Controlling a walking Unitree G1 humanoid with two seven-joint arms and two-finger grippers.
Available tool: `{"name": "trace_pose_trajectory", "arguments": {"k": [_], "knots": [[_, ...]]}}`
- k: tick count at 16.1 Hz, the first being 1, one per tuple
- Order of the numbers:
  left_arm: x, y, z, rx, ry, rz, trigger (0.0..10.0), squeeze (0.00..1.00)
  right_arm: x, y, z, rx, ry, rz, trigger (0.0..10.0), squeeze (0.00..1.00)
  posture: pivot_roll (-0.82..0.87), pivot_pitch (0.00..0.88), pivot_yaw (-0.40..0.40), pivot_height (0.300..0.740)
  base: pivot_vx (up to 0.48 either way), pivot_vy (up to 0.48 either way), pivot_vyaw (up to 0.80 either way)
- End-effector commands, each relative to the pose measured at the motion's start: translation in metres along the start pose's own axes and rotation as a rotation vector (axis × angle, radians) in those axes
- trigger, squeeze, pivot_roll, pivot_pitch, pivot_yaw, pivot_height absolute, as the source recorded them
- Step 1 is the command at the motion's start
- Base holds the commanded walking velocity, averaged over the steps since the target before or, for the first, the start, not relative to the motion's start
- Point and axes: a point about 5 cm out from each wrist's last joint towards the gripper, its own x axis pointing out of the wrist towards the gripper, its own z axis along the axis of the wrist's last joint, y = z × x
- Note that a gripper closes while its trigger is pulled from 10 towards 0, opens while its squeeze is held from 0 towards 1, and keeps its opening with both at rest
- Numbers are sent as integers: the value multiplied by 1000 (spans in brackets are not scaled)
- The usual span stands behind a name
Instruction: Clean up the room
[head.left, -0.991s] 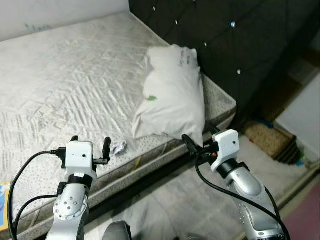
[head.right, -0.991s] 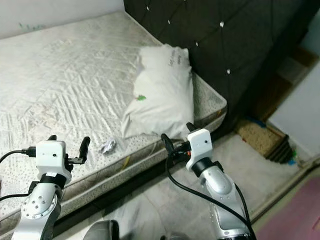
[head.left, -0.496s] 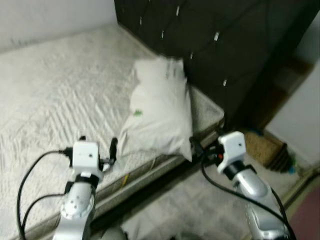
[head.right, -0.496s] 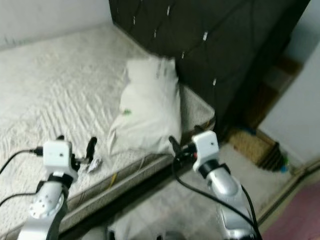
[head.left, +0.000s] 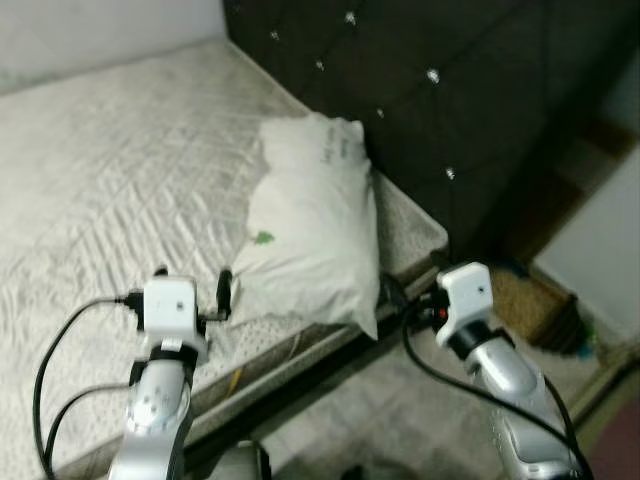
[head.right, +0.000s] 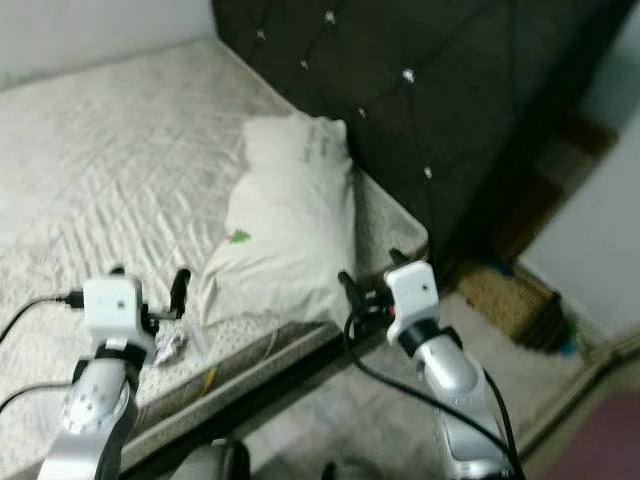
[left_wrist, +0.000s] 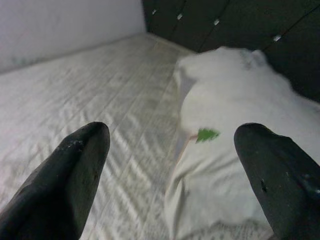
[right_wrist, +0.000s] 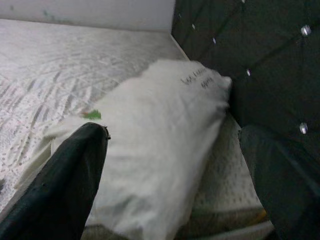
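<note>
A white pillow (head.left: 312, 225) with a small green mark lies at the right side of the bare quilted mattress (head.left: 110, 170), against the dark tufted headboard (head.left: 440, 90). A small crumpled wad (head.right: 170, 343) rests on the mattress near its front edge, just below my left gripper (head.left: 192, 280). That gripper hovers open over the front edge, left of the pillow's lower corner. My right gripper (head.left: 410, 286) is open too and held beside the bed's corner, close to the pillow's lower right corner. Both wrist views look between open fingers at the pillow (left_wrist: 235, 100) (right_wrist: 160, 145).
A woven brown mat (head.left: 520, 298) and a dark ribbed object (head.left: 562, 325) lie on the floor to the right of the bed. A white surface (head.left: 600, 240) rises behind them. Grey floor (head.left: 400, 420) runs along the bed's front edge.
The camera has swung, so the pillow and bed sit further left in the picture. Both arms stay raised with open grippers at about the same spots.
</note>
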Motion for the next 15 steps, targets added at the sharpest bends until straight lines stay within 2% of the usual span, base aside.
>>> {"name": "trace_pose_trajectory", "arguments": {"k": [1, 3, 5, 7, 8, 9, 10, 11, 12, 14, 15], "knots": [[-6, 7, -8, 28, 37, 31, 10000, 0, 1, 5, 3, 3, -19, 1, 10000, 0, 47, 99, -58, 740, 0, 0, 800], [-11, 9, -16, 30, 59, 55, 10000, 0, -1, 6, -3, 19, -4, -11, 10000, 0, 43, 84, -62, 740, 0, 0, 800], [1, 5, -22, 28, 70, 63, 10000, 0, 8, 7, -2, 10, -12, -18, 10000, 0, 50, 31, -67, 740, 0, 0, 800], [12, 1, -7, 28, 30, 46, 10000, 0, 16, -1, 14, 25, -54, -39, 10000, 0, 48, 14, -67, 740, 0, 0, 800], [15, 3, 1, 25, -1, 26, 10000, 0, 19, -5, 18, 33, -70, -57, 10000, 0, 22, 40, -75, 740, 0, 0, 800], [16, 4, -1, 21, -3, 22, 10000, 0, 21, -6, 14, 42, -65, -65, 10000, 0, 18, 46, -75, 740, 0, 0, 800], [17, 5, -9, 45, 16, 34, 10000, 0, 20, -7, 4, 27, -32, -91, 10000, 0, 17, 50, -74, 740, 0, 0, 800], [15, 7, -9, -11, 40, 66, 10000, 0, 18, -8, 8, 77, -41, -130, 10000, 0, 8, 75, -70, 740, 0, 0, 725], [11, 1, -1, 37, -13, -4, 10000, 0, 11, -3, 12, 70, -55, -116, 10000, 0, 4, 74, -68, 740, 0, 0, 0], [10, 2, -9, 26, 26, 5, 10000, 0, 3, -4, 0, 81, -14, -151, 10000, 0, 4, 77, -57, 740, 0, 0, 0], [12, 3, -7, 24, 20, 4, 10000, 0, 2, -6, 0, 90, -15, -174, 10000, 0, 3, 72, -58, 740, 0, 0, 0]]}}
